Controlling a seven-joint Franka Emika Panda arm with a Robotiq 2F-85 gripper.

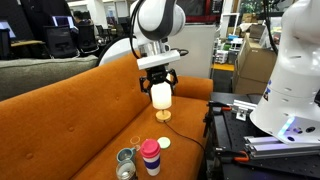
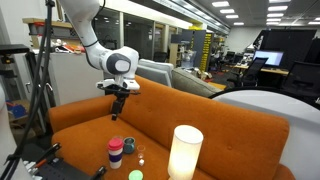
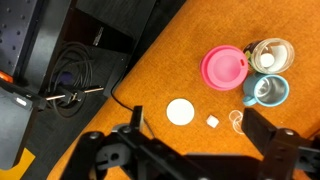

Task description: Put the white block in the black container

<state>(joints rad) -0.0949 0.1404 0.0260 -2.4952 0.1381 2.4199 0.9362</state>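
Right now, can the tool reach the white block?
Probably yes. The tool hangs open above the couch, and the white block lies bare on it, apart from the white disc and the pink tumbler, with nothing over it.

Open couch seat around white block; pink tumbler just beside black container.

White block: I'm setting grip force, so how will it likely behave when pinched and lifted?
The white block looks tiny beside the pink tumbler, so it is probably very light. Its squarish outline suggests it should not roll. It lies on the soft-looking orange couch, so pressing down might sink or tilt it.
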